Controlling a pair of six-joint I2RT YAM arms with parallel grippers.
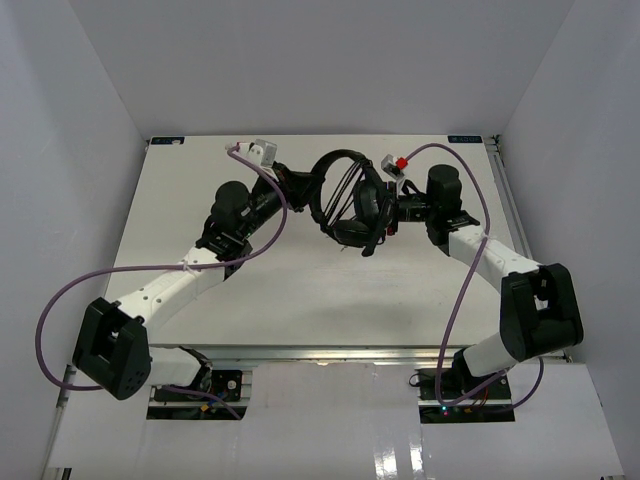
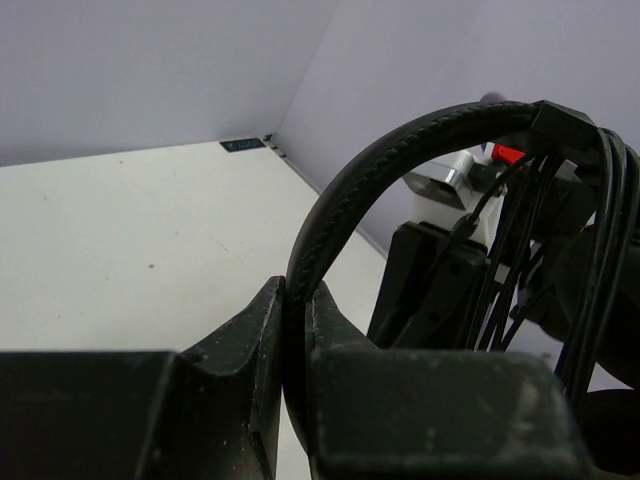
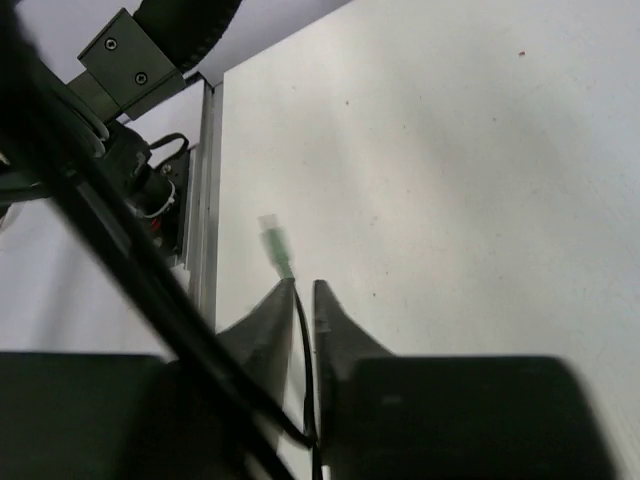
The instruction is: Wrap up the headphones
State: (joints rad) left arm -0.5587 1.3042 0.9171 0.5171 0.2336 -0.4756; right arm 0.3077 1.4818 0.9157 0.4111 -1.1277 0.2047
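left gripper (image 2: 295, 290) clamped on headband (image 2: 400, 150) — right gripper (image 3: 305, 288) barely parted, cable (image 3: 304, 350) loose between

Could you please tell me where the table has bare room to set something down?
The widest bare patch is the near middle of the table, between the left arm, the right arm and the front edge. The far-left corner is bare too. The far middle is crowded: the left gripper and right gripper meet at the headphones.

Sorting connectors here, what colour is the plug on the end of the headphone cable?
Green. The plug shows best in the right wrist view, though blurred.
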